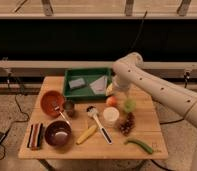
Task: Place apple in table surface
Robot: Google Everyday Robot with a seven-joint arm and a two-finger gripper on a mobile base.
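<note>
Judged: apple point(111, 101) firm, smooth, light; grasp across widest girth. At its 12 o'clock: pincer point(117, 93), state cannot tell.

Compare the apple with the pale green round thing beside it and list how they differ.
Colour: the apple is orange-red with a paler patch; the green round thing is pale green. Place: the apple lies further left in the view, nearer the green tray; the green round thing lies to its right. The hand hangs well above the table, behind both the apple and the green round thing. Both are small, round and rest on the table surface.
</note>
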